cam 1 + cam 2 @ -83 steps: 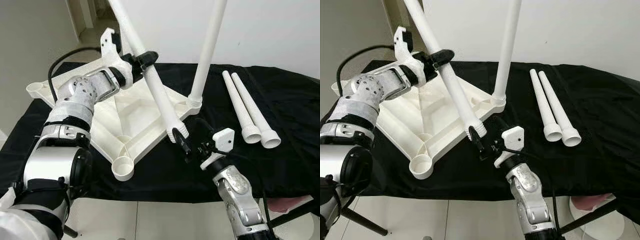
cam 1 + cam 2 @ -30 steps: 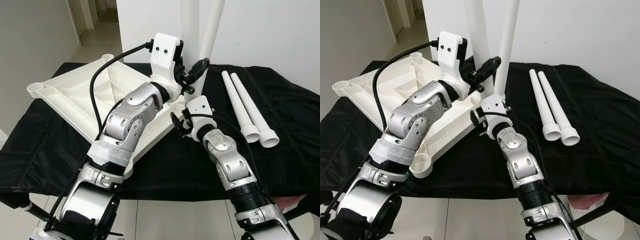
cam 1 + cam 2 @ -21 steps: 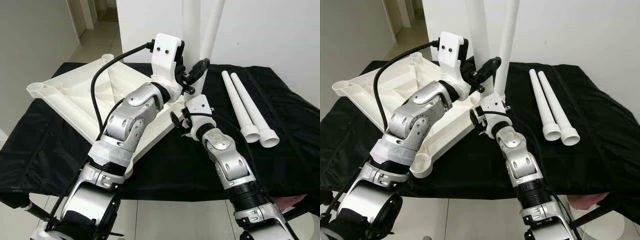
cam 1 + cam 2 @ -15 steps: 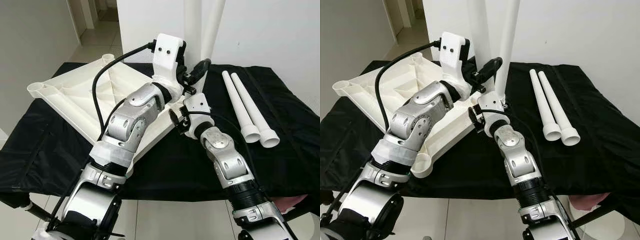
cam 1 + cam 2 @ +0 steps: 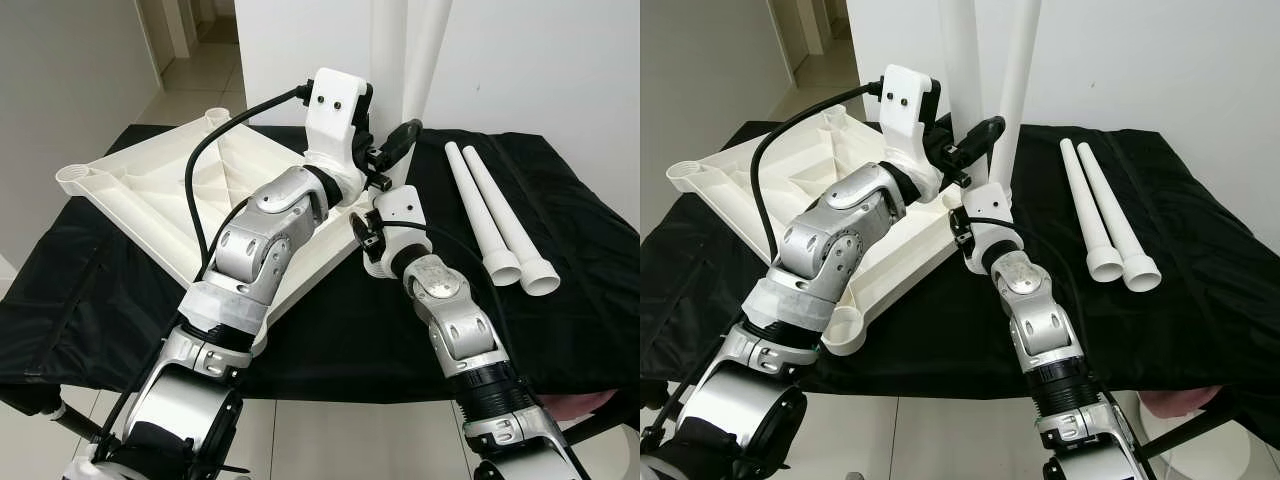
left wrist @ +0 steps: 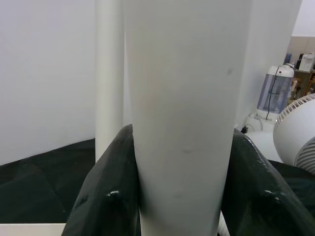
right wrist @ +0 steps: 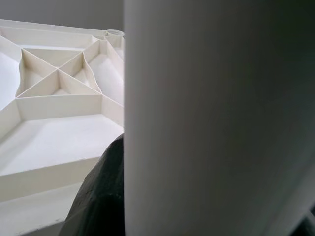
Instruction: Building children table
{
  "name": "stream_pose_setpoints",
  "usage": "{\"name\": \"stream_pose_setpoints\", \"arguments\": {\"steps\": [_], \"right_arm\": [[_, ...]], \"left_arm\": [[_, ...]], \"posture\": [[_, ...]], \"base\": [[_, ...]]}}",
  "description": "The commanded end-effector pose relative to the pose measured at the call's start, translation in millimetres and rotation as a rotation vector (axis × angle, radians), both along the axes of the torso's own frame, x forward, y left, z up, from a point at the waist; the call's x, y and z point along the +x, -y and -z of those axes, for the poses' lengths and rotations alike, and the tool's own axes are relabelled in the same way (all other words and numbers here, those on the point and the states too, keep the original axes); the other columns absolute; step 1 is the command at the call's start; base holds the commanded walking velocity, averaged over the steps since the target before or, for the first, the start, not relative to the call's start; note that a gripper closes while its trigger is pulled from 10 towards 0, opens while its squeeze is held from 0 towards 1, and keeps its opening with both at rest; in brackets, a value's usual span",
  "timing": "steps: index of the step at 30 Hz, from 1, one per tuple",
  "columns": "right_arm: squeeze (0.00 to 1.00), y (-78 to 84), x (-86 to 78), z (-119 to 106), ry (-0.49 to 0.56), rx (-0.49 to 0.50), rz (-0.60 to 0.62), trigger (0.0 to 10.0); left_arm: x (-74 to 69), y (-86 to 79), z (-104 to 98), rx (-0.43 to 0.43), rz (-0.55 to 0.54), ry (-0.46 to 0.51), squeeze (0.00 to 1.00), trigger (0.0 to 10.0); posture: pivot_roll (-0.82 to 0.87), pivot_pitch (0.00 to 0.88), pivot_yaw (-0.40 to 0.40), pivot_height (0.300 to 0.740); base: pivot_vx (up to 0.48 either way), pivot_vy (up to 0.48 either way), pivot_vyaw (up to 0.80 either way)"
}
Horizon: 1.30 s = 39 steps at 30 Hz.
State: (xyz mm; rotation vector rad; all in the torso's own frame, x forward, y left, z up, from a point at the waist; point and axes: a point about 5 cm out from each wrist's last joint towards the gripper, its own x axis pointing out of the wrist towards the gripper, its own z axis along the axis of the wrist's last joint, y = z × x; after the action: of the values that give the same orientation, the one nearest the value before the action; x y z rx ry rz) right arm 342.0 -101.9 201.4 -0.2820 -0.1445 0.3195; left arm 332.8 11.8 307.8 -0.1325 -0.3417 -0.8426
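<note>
left eye view: a white tabletop (image 5: 160,190) is seen lying upside down on a black cloth (image 5: 560,230), its ribbed underside up and round sockets at its corners. two white legs are held upright at the tabletop's right corner, close beside each other. the nearer leg (image 5: 385,60) is clamped between the black fingers of the left gripper (image 5: 385,160), well above its base; in the left wrist view the leg (image 6: 179,123) is seen pressed between the two finger pads (image 6: 106,191), with the second leg (image 6: 109,73) just behind it. the second leg (image 5: 428,50) is seen leaning slightly away at its top. the right gripper (image 5: 366,232) is placed lower down, at the foot of the held leg by the tabletop's corner; in the right wrist view one dark finger (image 7: 106,196) is seen against the leg, but whether the leg is gripped cannot be told. two more loose legs (image 5: 495,220) are laid side by side on the cloth to the right, flared ends nearest the robot, well apart from the tabletop.
</note>
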Motion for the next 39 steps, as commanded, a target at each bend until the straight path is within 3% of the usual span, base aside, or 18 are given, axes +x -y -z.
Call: {"name": "stream_pose_setpoints", "arguments": {"steps": [1,6,10,11,15,20,25,30,32,39], "right_arm": [[0.00,1.1,0.6,11,-0.039,-0.012,0.026,10.0],[0.00,4.2,0.7,8,-0.033,0.043,0.045,10.0],[0.00,6.9,-0.3,5,-0.018,0.073,0.068,10.0],[0.00,9.4,-0.1,3,-0.010,0.078,0.076,10.0],[0.00,12.2,0.3,1,0.000,0.083,0.087,10.0],[0.00,20.2,-0.4,-12,0.051,0.177,0.136,10.0],[0.00,23.4,-5.7,-18,0.094,0.216,0.138,10.0],[0.00,28.9,-8.2,-20,0.100,0.250,0.144,10.0],[0.00,36.6,-10.4,-18,0.098,0.266,0.154,10.0],[0.00,50.4,-15.4,-11,0.089,0.274,0.201,10.0]], "left_arm": [[-5.2,1.0,-11,-0.036,0.042,0.029,1.00,10.0],[-12.0,3.1,-10,-0.033,0.119,0.020,1.00,10.0],[-13.0,2.6,-8,-0.018,0.118,0.019,1.00,10.0],[-12.4,1.6,-8,-0.020,0.123,0.017,0.00,10.0],[-11.8,0.7,-8,-0.020,0.128,0.018,0.00,10.0],[-7.2,-8.3,-6,-0.098,0.144,-0.058,0.00,10.0],[-4.9,-15.3,5,-0.093,0.103,-0.105,0.00,10.0],[-2.3,-27.0,20,-0.068,0.059,-0.129,0.00,10.0],[0.3,-34.4,37,0.004,0.022,-0.153,0.00,10.0],[-0.9,-43.8,51,0.070,0.023,-0.160,0.00,10.0]], "posture": [[0.03,0.000,0.013,0.740],[0.03,0.015,0.015,0.740],[0.03,0.023,0.013,0.740],[0.02,0.029,0.017,0.740],[0.02,0.029,0.017,0.740],[0.00,0.034,0.017,0.740],[0.00,0.045,0.012,0.740],[0.00,0.058,0.006,0.740],[0.00,0.059,0.012,0.740],[0.00,0.062,0.020,0.740]], "base": [[0.000,0.000,0.00],[0.000,0.000,0.00],[0.000,0.000,0.00],[0.000,0.000,0.00],[0.000,0.000,0.00],[0.000,0.000,0.00],[0.000,0.000,0.00],[0.000,0.000,0.00],[0.000,0.000,0.00],[0.000,0.000,0.00]]}}
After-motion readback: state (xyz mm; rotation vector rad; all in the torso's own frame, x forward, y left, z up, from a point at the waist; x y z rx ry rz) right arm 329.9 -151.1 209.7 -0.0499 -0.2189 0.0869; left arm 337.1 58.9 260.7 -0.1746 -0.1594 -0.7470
